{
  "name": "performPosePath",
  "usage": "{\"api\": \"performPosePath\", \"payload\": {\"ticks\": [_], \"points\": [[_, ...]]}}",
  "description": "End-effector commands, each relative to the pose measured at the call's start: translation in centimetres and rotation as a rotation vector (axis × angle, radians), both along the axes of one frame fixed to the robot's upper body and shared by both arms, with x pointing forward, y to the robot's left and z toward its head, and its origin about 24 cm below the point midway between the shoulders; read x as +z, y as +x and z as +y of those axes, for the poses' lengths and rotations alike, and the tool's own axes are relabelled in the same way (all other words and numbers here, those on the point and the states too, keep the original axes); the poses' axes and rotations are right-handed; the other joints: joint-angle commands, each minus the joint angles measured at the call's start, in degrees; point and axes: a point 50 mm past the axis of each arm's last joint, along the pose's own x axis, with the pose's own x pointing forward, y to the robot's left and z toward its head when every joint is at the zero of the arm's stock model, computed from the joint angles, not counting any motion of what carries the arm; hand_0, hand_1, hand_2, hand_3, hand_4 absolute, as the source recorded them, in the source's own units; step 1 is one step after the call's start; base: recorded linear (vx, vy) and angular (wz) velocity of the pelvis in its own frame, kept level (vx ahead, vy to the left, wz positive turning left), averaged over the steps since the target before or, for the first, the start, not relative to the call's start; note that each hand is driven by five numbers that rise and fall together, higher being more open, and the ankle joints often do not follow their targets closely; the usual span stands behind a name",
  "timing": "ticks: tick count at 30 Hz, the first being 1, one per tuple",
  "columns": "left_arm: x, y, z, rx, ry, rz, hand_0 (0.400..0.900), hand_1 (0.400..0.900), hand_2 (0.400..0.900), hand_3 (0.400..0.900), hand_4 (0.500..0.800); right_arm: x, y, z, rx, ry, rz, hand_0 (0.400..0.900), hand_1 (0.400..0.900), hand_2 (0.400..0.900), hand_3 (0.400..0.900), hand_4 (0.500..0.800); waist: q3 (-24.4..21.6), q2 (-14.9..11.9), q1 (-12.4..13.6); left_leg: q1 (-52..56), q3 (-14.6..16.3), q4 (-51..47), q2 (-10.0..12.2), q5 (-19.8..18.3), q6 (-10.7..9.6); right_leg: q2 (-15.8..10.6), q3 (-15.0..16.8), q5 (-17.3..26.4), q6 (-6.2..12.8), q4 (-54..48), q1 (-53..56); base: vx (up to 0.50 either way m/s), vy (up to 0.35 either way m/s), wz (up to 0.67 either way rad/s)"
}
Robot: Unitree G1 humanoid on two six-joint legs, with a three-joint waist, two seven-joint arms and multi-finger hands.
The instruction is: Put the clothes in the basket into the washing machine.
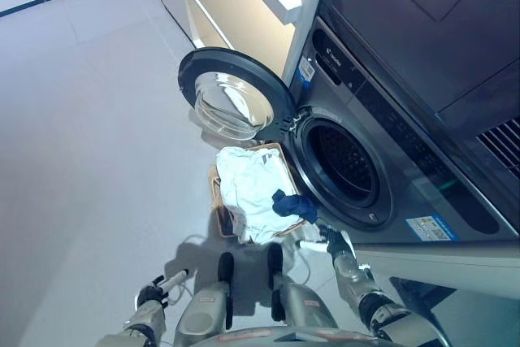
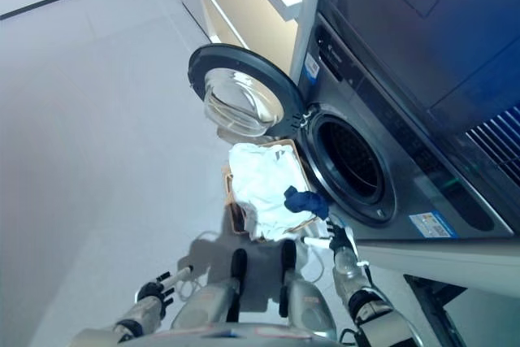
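Observation:
A brown wicker basket (image 1: 217, 197) stands on the floor in front of the washing machine (image 1: 406, 140). It is heaped with white clothes (image 1: 248, 188). A dark blue garment (image 1: 294, 204) lies bunched on the basket's right edge, close to the machine's open drum (image 1: 345, 164). My right hand (image 1: 328, 238) is just below and right of the blue garment, at its lower end; it does not grip the cloth. My left hand (image 1: 154, 292) hangs low at the bottom left, away from the basket, with a finger stretched out and nothing in it.
The round glass door (image 1: 231, 101) stands swung wide open to the left, above the basket. A second dark appliance (image 1: 422, 14) sits on top of the machine. A pale cabinet (image 1: 244, 6) adjoins at the back. Grey floor (image 1: 89, 136) spreads to the left.

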Motion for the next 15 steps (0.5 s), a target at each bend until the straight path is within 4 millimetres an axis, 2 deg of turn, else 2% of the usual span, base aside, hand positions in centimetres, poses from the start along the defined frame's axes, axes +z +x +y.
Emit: {"api": "performPosePath", "payload": {"ticks": [1, 6, 8, 13, 15], "points": [[0.7, 2.2, -0.5, 0.006, 0.01, -0.069, 0.9, 0.9, 0.9, 0.9, 0.8, 6.0, 6.1, -0.1, 0.159, -0.123, -0.263, 0.9, 0.9, 0.9, 0.9, 0.8, 0.91, 3.56, -0.88, -0.33, 0.65, 1.24, 0.42, -4.24, -1.94, 0.12, -0.17, -9.17, 3.22, 9.95, -3.33, 0.0, -0.069, 0.17], [1.8, 4.7, -0.6, -0.028, 0.025, -0.146, 0.9, 0.9, 0.9, 0.9, 0.8, 10.3, 9.9, 1.2, 0.336, -0.316, -0.384, 0.9, 0.9, 0.9, 0.9, 0.8, 2.96, 4.51, -0.3, -2.62, 1.23, 0.52, 0.61, -3.48, -2.0, 0.42, -0.09, -9.55, 3.14, 12.62, -7.31, -0.01, -0.044, -0.02], [2.4, 5.7, -0.5, -0.032, 0.031, -0.184, 0.9, 0.9, 0.9, 0.9, 0.8, 11.2, 10.6, 1.0, 0.37, -0.401, -0.405, 0.9, 0.9, 0.9, 0.9, 0.8, 3.79, 4.66, -0.15, -3.87, 1.38, 0.45, 0.69, -3.06, -2.09, 0.45, 0.0, -9.57, 3.16, 13.39, -8.99, -0.01, -0.012, -0.02], [4.7, 9.7, -0.9, -0.036, 0.05, -0.335, 0.9, 0.9, 0.9, 0.9, 0.8, 13.1, 12.1, 0.3, 0.348, -0.522, -0.452, 0.9, 0.9, 0.9, 0.9, 0.8, 7.15, 6.04, 0.34, -9.05, 0.94, 1.7, 0.53, -2.19, -2.05, 0.02, -0.23, -10.21, 3.07, 17.22, -15.5, -0.06, -0.016, 0.11], [6.0, 11.5, -1.2, -0.035, 0.046, -0.402, 0.9, 0.9, 0.9, 0.9, 0.8, 14.4, 12.8, -0.7, 0.316, -0.585, -0.479, 0.9, 0.9, 0.9, 0.9, 0.8, 8.94, 6.67, 0.5, -12.95, 0.9, 4.65, -0.03, -2.42, -2.2, -0.65, -0.58, -10.52, 2.99, 19.89, -19.32, -0.08, -0.016, 0.18]]}}
